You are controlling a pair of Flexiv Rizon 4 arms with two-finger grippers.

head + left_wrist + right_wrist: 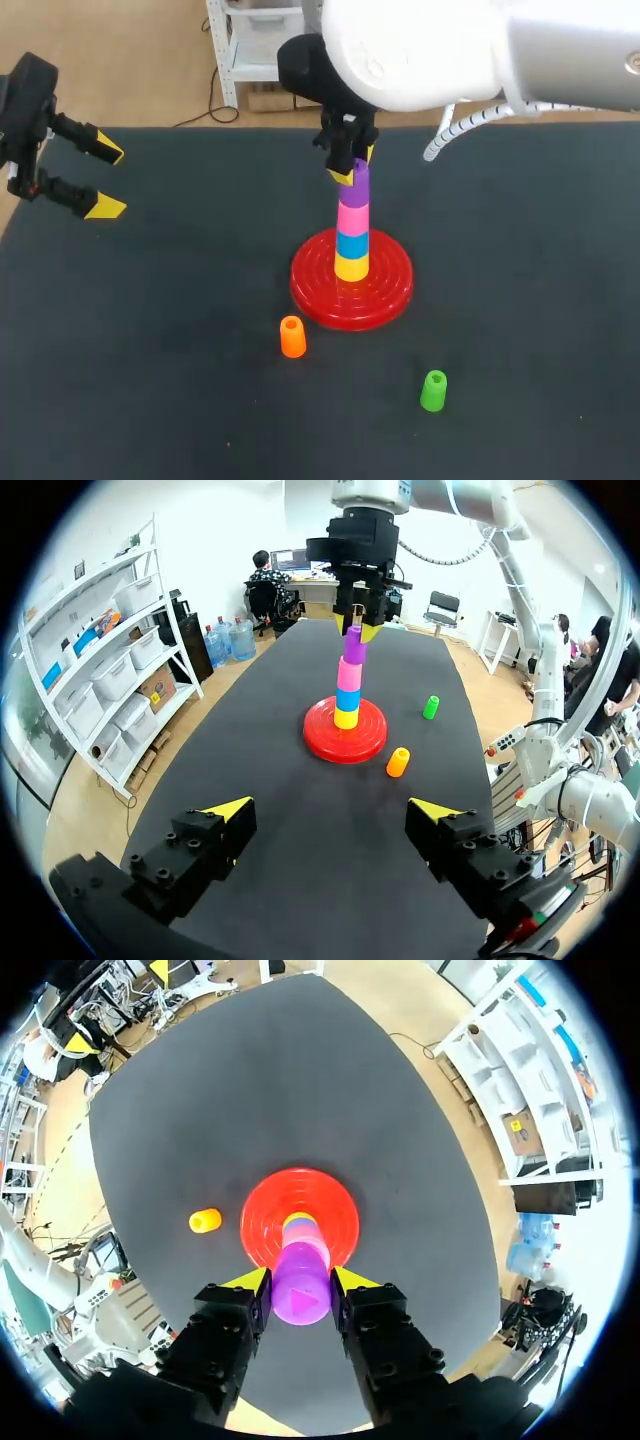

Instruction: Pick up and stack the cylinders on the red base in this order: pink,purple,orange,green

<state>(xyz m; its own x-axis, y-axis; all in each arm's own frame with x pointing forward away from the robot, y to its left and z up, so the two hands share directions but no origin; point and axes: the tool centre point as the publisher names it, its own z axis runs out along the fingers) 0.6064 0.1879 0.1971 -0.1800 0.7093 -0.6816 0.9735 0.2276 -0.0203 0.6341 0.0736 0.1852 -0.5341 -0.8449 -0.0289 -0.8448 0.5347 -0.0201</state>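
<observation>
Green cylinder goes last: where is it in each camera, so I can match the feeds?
Head view: the green cylinder stands right of the orange cylinder, nearer the camera than the red base.
Left wrist view: far ahead of the open left gripper, beside the red base, beyond the orange cylinder; green cylinder.
Right wrist view: not visible.
Shared landmark: the red base, in all three views.

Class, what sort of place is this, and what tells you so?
Probably a robotics test bench: the left gripper and right gripper are at a dark table, with toy cylinders stacked on a red base.
</observation>
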